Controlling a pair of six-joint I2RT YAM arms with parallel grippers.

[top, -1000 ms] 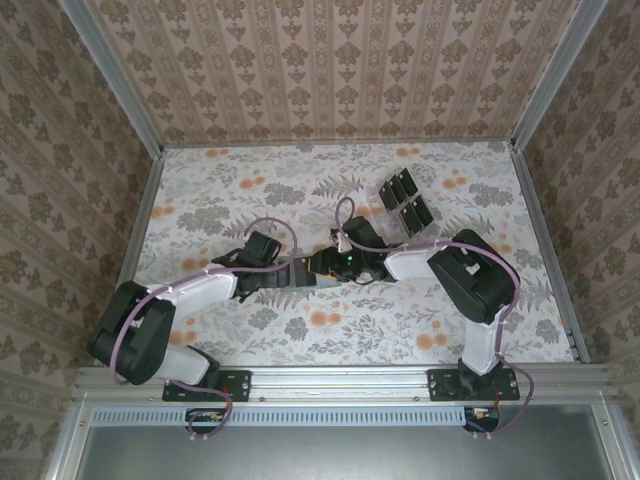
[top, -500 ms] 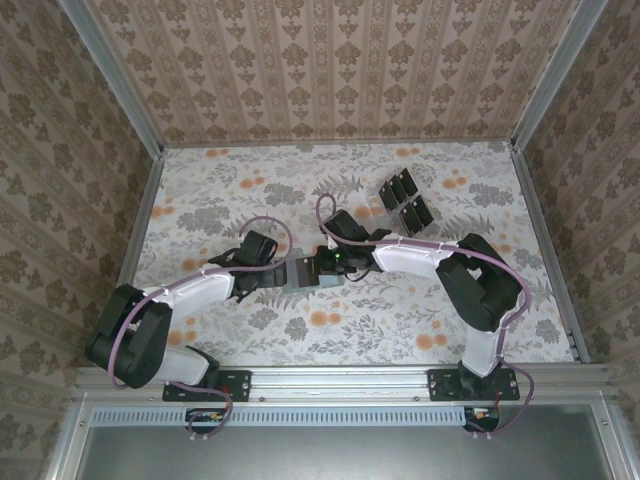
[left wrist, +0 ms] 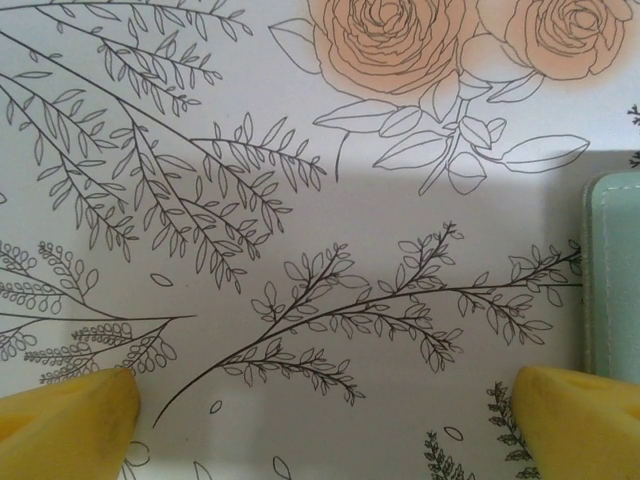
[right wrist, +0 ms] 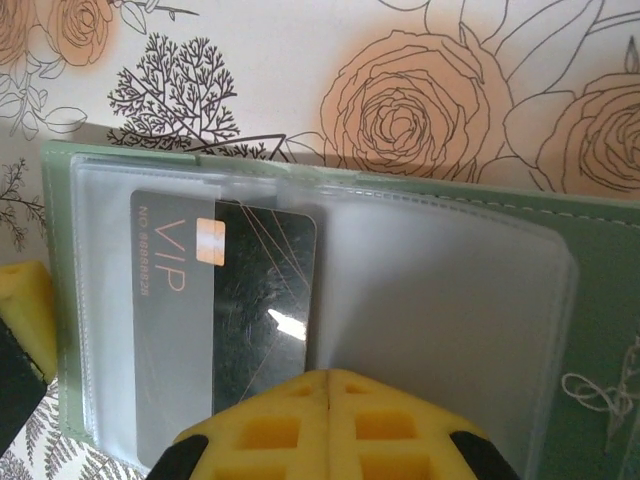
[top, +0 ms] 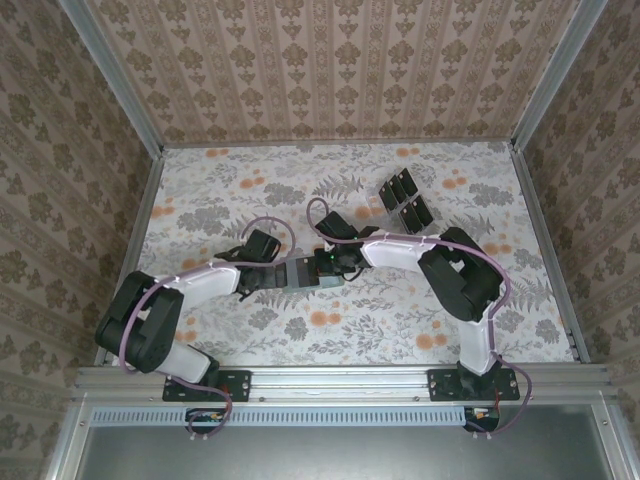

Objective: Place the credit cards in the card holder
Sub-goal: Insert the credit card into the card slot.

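We see the right end effector point(right wrist: 330, 388) closed on nothing, its tips over the lower edge of the credit card point(right wrist: 260, 290), which sits half-sleeved in the card holder point(right wrist: 600, 260) at frame centre. The left end effector point(left wrist: 320, 420) is wide open, with the holder's edge at its right.

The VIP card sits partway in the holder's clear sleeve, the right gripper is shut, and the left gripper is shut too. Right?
Not quite. The left gripper is open: the left wrist view shows its yellow fingers far apart. The VIP card in the card holder sleeve and the shut right gripper are as stated.
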